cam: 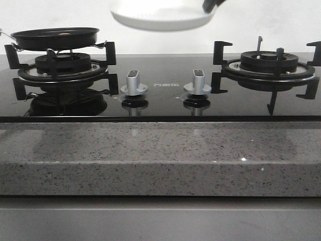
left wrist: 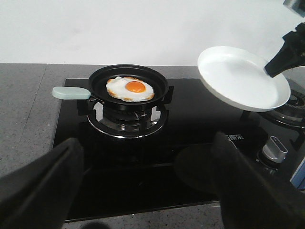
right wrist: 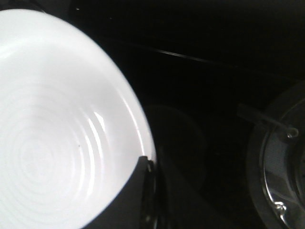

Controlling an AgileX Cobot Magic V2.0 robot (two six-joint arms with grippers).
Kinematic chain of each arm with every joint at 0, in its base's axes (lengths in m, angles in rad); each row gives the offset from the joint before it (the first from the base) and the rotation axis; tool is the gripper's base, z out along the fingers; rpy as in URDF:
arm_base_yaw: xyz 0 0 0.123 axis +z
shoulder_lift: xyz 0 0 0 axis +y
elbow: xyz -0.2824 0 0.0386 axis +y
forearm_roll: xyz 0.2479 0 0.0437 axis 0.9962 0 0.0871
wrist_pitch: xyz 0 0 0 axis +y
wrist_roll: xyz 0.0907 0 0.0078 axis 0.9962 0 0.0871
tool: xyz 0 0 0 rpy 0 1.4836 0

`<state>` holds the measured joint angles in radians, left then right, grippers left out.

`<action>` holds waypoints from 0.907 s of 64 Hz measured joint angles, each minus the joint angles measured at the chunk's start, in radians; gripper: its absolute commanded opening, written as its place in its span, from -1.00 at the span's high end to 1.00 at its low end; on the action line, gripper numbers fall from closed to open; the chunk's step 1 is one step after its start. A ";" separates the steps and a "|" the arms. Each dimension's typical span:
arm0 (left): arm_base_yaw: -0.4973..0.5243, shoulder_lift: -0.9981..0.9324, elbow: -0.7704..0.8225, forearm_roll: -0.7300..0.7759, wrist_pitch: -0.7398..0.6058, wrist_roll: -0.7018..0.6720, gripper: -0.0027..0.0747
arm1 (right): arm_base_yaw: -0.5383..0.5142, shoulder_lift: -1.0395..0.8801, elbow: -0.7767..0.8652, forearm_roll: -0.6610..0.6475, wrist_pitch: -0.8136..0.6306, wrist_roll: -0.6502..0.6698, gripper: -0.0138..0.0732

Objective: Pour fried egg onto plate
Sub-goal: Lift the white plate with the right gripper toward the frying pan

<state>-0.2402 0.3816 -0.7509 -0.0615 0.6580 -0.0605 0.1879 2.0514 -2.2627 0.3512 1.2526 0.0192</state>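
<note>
The fried egg (left wrist: 130,88), orange yolk up, lies flat in a black frying pan (left wrist: 159,82) with a pale green handle (left wrist: 71,92), resting on the left burner (cam: 62,65). The white plate (cam: 160,19) (left wrist: 240,76) (right wrist: 62,143) hangs in the air above the hob's middle, tilted, to the right of the pan. My right gripper (cam: 213,5) (left wrist: 285,51) (right wrist: 150,164) is shut on the plate's rim. My left gripper (left wrist: 147,191) stands open with nothing between its fingers, over the hob's front edge, short of the pan.
The black glass hob (cam: 160,103) carries two silver knobs (cam: 134,83) (cam: 197,82) and a bare right burner (cam: 268,63). A grey speckled stone counter (cam: 160,155) runs along the front. A white wall stands behind.
</note>
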 measured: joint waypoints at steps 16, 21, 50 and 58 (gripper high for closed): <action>0.000 0.000 0.000 0.000 0.000 0.000 -0.48 | 0.016 -0.190 0.248 0.002 0.000 -0.040 0.81; 0.000 0.000 0.000 0.000 0.000 0.000 -0.48 | 0.031 -0.258 0.351 0.002 -0.024 -0.052 0.81; 0.000 0.000 0.000 0.000 0.000 0.000 -0.48 | 0.132 -0.468 0.846 0.004 -0.326 -0.087 0.81; 0.000 0.000 0.000 0.000 0.000 0.000 -0.48 | 0.147 -0.466 0.916 0.006 -0.396 -0.089 0.81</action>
<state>-0.2402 0.3816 -0.7509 -0.0615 0.6580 -0.0605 0.3349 1.5850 -1.3464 0.3570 0.8562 -0.0696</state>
